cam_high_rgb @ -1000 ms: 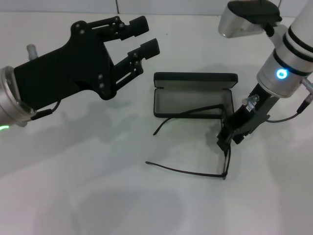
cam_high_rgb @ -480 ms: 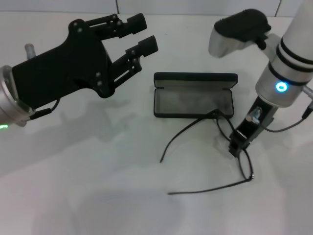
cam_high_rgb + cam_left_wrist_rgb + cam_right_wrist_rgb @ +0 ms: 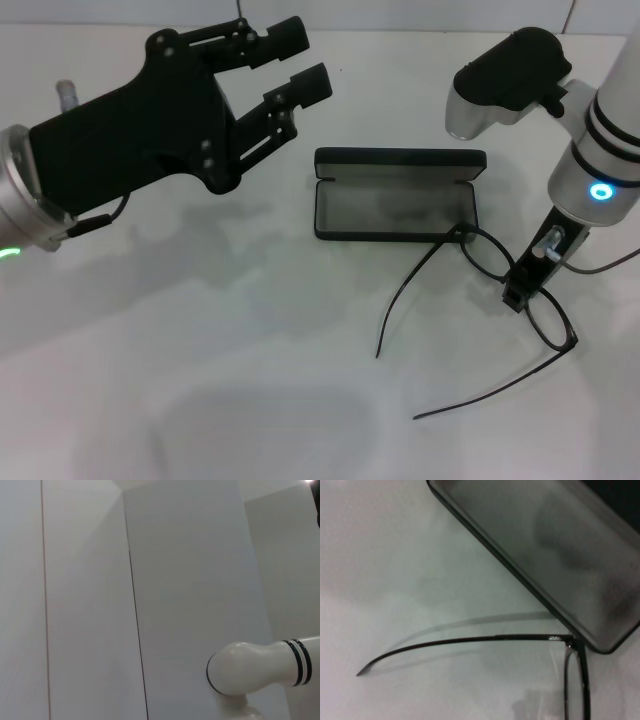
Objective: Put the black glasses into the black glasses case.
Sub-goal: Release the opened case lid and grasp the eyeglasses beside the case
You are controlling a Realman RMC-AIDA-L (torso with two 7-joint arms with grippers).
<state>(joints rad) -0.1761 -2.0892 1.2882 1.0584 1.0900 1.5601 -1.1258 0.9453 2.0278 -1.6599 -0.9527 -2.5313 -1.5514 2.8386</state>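
Head view: right gripper (image 3: 525, 283) closing on the bridge of the black glasses (image 3: 530, 300), now swung round and moved further right of the black glasses case (image 3: 397, 194), temples open and pointing left. Left gripper (image 3: 290, 65) raised beyond the case, fingers apart, holding nothing.

Left wrist view: only a wall and part of an arm.

Right wrist view: one temple beside the open case corner. Probably still to be folded before insertion.
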